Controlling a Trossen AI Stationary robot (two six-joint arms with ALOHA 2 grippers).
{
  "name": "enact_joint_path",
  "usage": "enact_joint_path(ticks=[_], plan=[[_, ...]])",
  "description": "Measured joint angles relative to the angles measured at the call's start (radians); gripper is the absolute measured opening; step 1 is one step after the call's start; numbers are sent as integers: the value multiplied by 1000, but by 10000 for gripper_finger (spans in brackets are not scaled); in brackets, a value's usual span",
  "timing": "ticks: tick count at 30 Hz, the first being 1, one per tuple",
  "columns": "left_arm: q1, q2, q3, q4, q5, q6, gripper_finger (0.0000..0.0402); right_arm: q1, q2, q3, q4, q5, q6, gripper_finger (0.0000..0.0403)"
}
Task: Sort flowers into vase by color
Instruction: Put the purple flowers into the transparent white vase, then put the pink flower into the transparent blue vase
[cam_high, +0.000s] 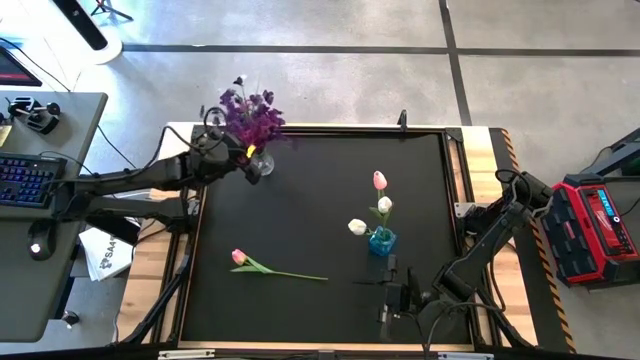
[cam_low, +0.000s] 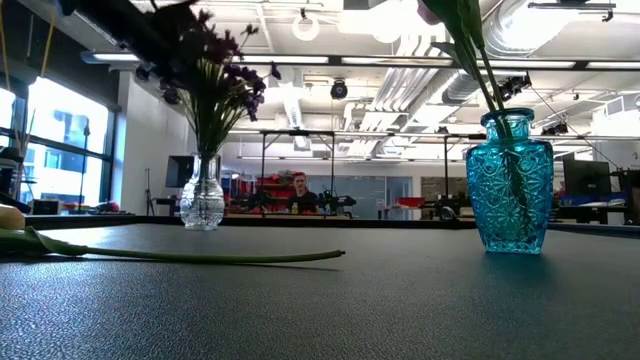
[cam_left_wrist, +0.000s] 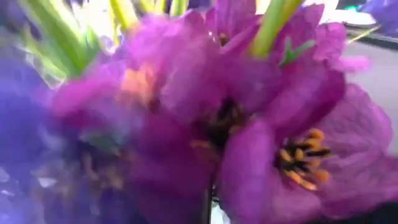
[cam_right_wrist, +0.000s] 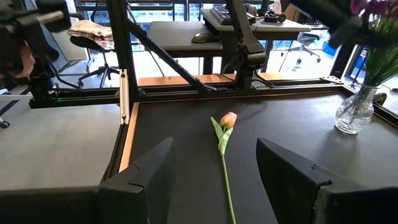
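Left gripper (cam_high: 250, 160) is buried in the purple sprays (cam_high: 250, 115) at the clear glass vase (cam_high: 262, 164), far left — whether its fingers are parted, I cannot tell. Right gripper (cam_right_wrist: 214, 180) waits wide open and empty, lined up on the pink tulip (cam_high: 240, 258) lying near-left. Best to pinch the stem mid-length — then carry it to the blue vase (cam_high: 381, 241).

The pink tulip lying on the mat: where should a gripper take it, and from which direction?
Grip the pink tulip mid-stem, past the leaf, coming straight down with the jaws across the stem. It lies flat and alone on the black mat, bud toward the left arm's side; the open right gripper already faces along it.
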Motion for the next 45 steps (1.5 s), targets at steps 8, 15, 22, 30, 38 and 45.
enact_joint_path(ticks=[8,15,22,30,38,45], plan=[[30,8,-86,58,8,-68,5,0,0,0,0,0,0,204],[30,8,-97,51,5,-81,17,0,0,0,0,0,3,204],[30,9,-89,12,99,-81,90,0,0,0,0,0,3,204],[30,9,4,-148,144,-81,195,0,0,0,0,0,1,204],[30,8,77,-250,181,-70,231,0,0,0,0,0,0,204],[30,8,163,-367,247,-61,232,0,0,0,0,0,0,204]])
